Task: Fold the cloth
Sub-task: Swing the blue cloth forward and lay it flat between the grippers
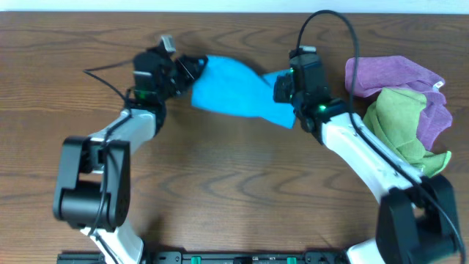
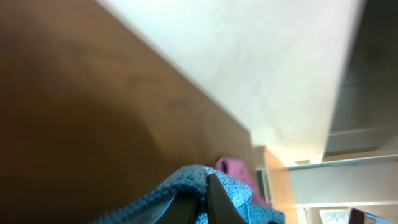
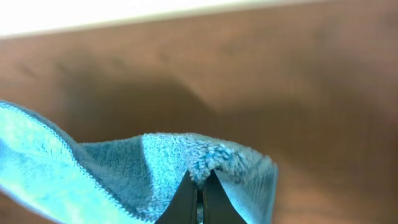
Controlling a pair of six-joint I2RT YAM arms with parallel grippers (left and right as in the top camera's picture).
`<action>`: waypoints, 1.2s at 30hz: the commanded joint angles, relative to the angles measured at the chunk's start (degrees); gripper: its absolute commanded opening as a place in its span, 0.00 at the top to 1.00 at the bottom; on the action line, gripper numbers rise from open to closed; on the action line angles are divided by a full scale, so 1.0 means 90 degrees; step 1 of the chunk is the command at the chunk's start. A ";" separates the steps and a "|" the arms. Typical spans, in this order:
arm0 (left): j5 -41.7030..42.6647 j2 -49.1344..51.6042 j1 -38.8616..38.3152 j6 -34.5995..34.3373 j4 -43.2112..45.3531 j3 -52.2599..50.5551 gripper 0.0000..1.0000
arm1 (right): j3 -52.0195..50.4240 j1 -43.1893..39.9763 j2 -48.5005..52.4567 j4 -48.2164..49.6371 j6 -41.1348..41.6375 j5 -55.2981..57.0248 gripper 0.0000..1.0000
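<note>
The sky-blue cloth (image 1: 234, 92) hangs stretched between my two grippers above the far middle of the table. My left gripper (image 1: 192, 70) is shut on its left corner; in the left wrist view the cloth (image 2: 186, 186) is pinched at my fingertips (image 2: 205, 196). My right gripper (image 1: 284, 86) is shut on its right corner; in the right wrist view the cloth (image 3: 124, 168) bunches at the closed fingertips (image 3: 199, 186). The cloth's lower edge sags toward the table.
A purple cloth (image 1: 396, 73) and a lime-green cloth (image 1: 399, 125) lie piled at the far right, close to my right arm. The purple cloth also shows in the left wrist view (image 2: 236, 171). The wooden table (image 1: 234, 191) stretches toward the front.
</note>
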 commanded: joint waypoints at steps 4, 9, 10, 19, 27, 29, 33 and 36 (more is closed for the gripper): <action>0.0209 -0.0257 0.0080 -0.0056 -0.0631 0.0879 0.94 | 0.0019 -0.0015 -0.0158 0.1003 -0.0597 0.0041 0.99; -0.0250 -0.0257 0.0078 0.0233 -0.1282 0.1557 0.94 | 0.0168 -0.0209 0.0024 0.1481 -0.0787 0.0041 0.99; -0.0265 -0.0257 0.0083 0.0316 -0.1365 0.1690 0.94 | 0.0287 -0.0248 0.0092 0.1474 -0.0794 0.0041 0.99; -0.0041 -0.0257 0.0083 0.0466 -0.1744 0.1889 0.94 | 0.1044 -0.0313 0.0347 0.1151 -0.1239 -0.0007 0.99; 0.1197 -0.0257 0.0170 0.0993 -0.2822 0.1889 0.94 | 0.1178 -0.0211 0.0206 -0.0865 -0.1234 -0.0180 0.99; 0.1365 -0.0257 0.0185 0.1219 -0.3293 0.1889 0.94 | 0.1178 -0.0165 0.0121 -0.1345 -0.1229 -0.0236 0.99; 0.1620 -0.0257 0.0204 0.1933 -0.4524 0.1889 0.94 | 0.1178 -0.0131 -0.0053 -0.2288 -0.1124 -0.0381 0.99; 0.1858 -0.0257 0.0204 0.2497 -0.5331 0.1889 0.94 | 0.1178 -0.0131 -0.0109 -0.2895 -0.0957 -0.0391 0.99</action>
